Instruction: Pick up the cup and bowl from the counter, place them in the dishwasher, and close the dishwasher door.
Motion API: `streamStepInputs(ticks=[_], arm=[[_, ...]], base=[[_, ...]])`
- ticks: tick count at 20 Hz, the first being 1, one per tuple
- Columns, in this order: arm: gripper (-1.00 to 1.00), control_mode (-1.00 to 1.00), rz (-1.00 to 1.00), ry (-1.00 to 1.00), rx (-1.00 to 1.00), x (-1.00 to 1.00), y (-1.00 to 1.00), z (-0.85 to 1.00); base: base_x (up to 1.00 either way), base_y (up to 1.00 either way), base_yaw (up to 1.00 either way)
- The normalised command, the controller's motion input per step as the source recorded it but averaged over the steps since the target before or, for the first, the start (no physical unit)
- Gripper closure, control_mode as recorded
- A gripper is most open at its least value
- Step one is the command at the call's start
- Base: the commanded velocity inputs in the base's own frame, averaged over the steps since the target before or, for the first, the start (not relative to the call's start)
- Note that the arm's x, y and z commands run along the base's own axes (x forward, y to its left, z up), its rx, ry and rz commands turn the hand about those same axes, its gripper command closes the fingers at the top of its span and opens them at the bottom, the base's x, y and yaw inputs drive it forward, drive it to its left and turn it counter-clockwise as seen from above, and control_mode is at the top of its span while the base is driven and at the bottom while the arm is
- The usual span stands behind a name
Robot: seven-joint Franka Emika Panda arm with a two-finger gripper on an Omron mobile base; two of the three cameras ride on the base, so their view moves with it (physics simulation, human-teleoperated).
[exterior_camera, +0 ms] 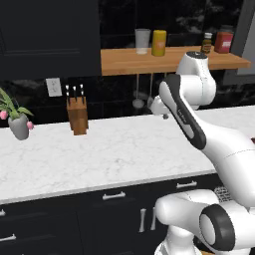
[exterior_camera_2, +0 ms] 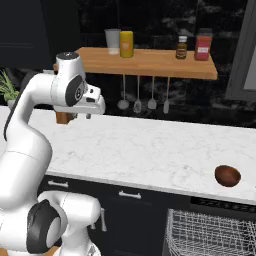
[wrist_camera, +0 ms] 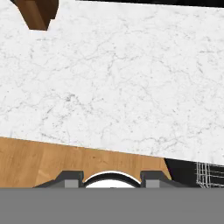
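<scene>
- At the front edge of the counter (exterior_camera_2: 150, 150), toward its right end: the dark brown bowl (exterior_camera_2: 227, 176), upright, alone on the marble.
- Below that end, under the counter's front edge: the dishwasher (exterior_camera_2: 220, 204), with its white wire rack (exterior_camera_2: 210, 232) pulled out; the rack's corner also shows in the hand view.
- Over the counter's left half, well apart from the bowl: the gripper (exterior_camera_2: 89, 115), pointing down, hanging above the marble and not touching it.
- Hand view: fingertips (wrist_camera: 70, 177) part-way apart, medium gap. Base views show bare tips under the hand.
- At the back edge, left: wooden knife block (exterior_camera: 77, 114); further left a potted plant (exterior_camera: 17, 119).
- Wooden shelf (exterior_camera_2: 150, 62) above the back wall: glass tumbler (exterior_camera_2: 112, 40), yellow cylinder (exterior_camera_2: 126, 44), small brown bottle (exterior_camera_2: 181, 47), red jar (exterior_camera_2: 203, 45).
- Utensils (exterior_camera_2: 137, 105) hang under the shelf.
</scene>
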Motion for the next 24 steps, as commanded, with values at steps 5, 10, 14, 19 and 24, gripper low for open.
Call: streamStepInputs(ticks=[5, 10, 14, 19, 24], arm=[[-1.00, 1.00, 0.00, 0.00, 0.00, 0.00, 0.00, 0.00], [-1.00, 1.00, 0.00, 0.00, 0.00, 0.00, 0.00, 0.00], [-1.00, 1.00, 0.00, 0.00, 0.00, 0.00, 0.00, 0.00], [-1.00, 1.00, 0.00, 0.00, 0.00, 0.00, 0.00, 0.00], [-1.00, 1.00, 0.00, 0.00, 0.00, 0.00, 0.00, 0.00]], base=[[-0.10, 0.00, -0.02], [-0.17, 0.00, -0.43], [-0.01, 0.07, -0.65], [0.00, 0.17, -0.66], [0.00, 0.19, -0.62]])
